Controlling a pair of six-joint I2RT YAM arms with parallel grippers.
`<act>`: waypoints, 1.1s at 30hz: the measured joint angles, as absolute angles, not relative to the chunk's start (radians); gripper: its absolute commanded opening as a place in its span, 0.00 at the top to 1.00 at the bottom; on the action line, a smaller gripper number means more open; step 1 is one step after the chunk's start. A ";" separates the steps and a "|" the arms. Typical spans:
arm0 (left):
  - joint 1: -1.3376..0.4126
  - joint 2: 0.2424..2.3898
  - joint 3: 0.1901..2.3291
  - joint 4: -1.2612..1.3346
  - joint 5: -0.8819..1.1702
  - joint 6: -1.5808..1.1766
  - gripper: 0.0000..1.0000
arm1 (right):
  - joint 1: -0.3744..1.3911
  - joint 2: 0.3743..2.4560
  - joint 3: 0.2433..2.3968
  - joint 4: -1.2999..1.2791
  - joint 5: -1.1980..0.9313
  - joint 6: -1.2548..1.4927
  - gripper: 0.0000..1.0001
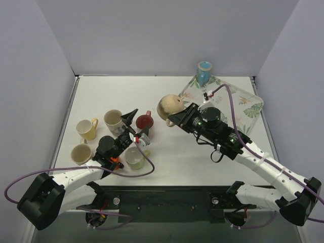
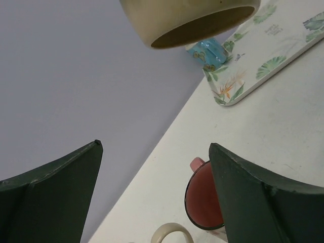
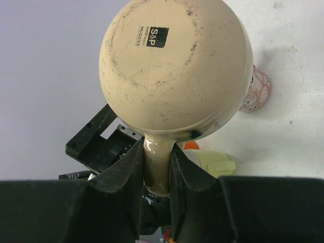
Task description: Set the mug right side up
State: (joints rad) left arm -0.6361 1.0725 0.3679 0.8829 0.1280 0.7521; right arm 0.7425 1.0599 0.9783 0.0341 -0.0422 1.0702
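— Where is the mug right now?

— In my right gripper [image 3: 157,169]. The cream mug [image 3: 174,66] hangs in the air a little right of the table's middle, just left of the leaf-print tray [image 1: 248,109]. My fingers [image 3: 129,172] are clamped on its handle [image 3: 156,152], one on each side, so the body sticks out free beyond them.

— Is it right side up?

— Not yet. Its stamped base faces my right wrist camera, and my left wrist camera looks up into its mouth. So I judge that the mouth tips down and toward the left. It needs more roll before I lower it.

— Why hold it by the handle?

— I think it lets my wrist swing the whole cup over. It also leaves the base bare for setting down.

— And your left gripper [image 2: 154,147]?

— Spread wide, with nothing between the jaws. It is raised on the left side, with the red mug [image 2: 202,200] just beside one finger. A yellow mug [image 1: 87,128] and a pale green mug [image 1: 134,159] stand near it too.

— What worries you?

— Room to land. The bare table [image 1: 172,162] between the red mug and the tray looks the safest spot. The blue cup [image 1: 204,72], at the tray's far edge, is well apart.
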 measured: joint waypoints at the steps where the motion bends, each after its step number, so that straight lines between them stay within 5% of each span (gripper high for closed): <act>1: -0.639 1.073 0.325 0.955 0.126 0.765 0.03 | 0.768 1.061 0.978 0.027 -0.022 1.071 1.00; 9: -0.688 1.081 0.263 1.233 0.121 0.891 0.05 | 0.885 1.101 1.023 -0.011 0.053 1.068 1.00; 21: -0.701 1.140 0.260 1.289 0.105 1.003 0.14 | 0.944 1.193 1.032 0.060 0.043 1.108 1.00; 26: -0.704 1.153 0.260 1.281 0.090 1.036 0.33 | 0.969 1.237 1.032 0.121 0.036 1.145 1.00; 31: -0.692 1.156 0.258 1.273 0.027 1.088 0.94 | 0.972 1.265 1.032 0.179 0.036 1.216 1.00; 33: -0.683 1.151 0.255 1.281 -0.010 1.092 1.00 | 0.971 1.277 1.032 0.194 0.036 1.251 1.00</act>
State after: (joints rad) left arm -0.6830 1.1515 0.2546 1.2808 -0.0097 1.0916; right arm 0.9707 1.2774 1.0325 0.1936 0.0360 1.2510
